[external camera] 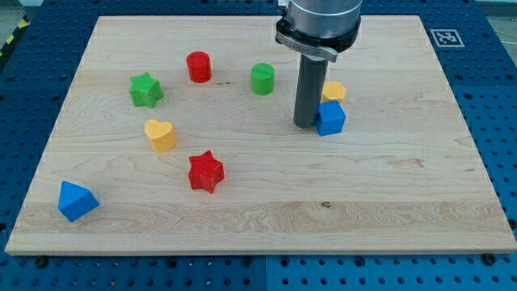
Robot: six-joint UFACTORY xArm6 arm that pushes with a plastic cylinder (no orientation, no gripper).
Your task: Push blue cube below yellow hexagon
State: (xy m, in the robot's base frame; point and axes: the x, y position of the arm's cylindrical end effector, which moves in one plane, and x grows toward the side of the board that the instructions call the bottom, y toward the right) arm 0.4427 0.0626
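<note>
Contact looks made: my tip (305,124), a bare rod pinching nothing, sits at nine o'clock of the blue cube (330,118), itself at six o'clock of the yellow hexagon (334,90).

A silver-grey cylindrical arm head with a dark collar carries a straight dark rod (306,89)

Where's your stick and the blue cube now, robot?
My tip down on the board, touching the blue cube's left side. Cube sits right below the yellow hexagon, touching it. Nothing in the way.
</note>
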